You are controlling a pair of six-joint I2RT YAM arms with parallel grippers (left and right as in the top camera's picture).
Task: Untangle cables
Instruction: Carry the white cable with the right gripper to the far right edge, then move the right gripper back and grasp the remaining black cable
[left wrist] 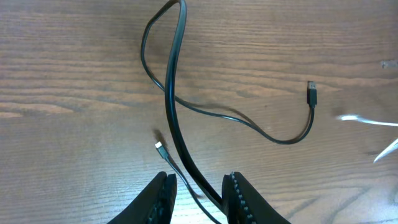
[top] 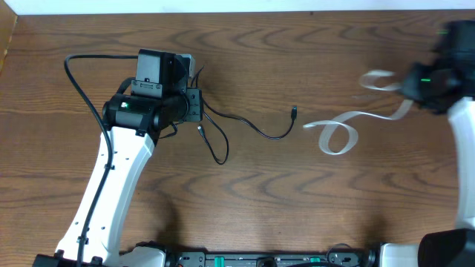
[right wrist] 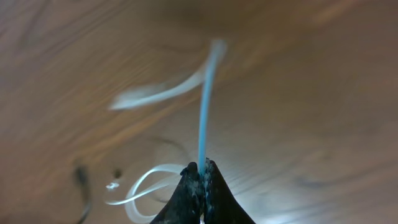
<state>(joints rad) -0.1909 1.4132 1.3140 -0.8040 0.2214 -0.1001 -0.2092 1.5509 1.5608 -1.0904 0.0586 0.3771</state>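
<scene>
The black cable (top: 256, 130) lies on the wooden table, one plug (top: 294, 113) pointing away from me. My left gripper (top: 196, 102) hovers over its left end. In the left wrist view the black cable (left wrist: 171, 93) runs between the parted fingers of that gripper (left wrist: 199, 193), resting against the right pad; its small silver-tipped plug (left wrist: 160, 147) lies just ahead. The white cable (top: 340, 137) curls in a loop at centre right. My right gripper (top: 408, 85), blurred, is shut on it. The right wrist view shows the white cable (right wrist: 205, 93) rising straight out of the closed gripper (right wrist: 200, 167).
A thick black arm cable (top: 80, 78) arcs behind the left arm. The table's far edge (top: 237, 10) meets a pale wall, and its left edge (top: 6, 52) is near the left arm. Bare wood lies between the two cables.
</scene>
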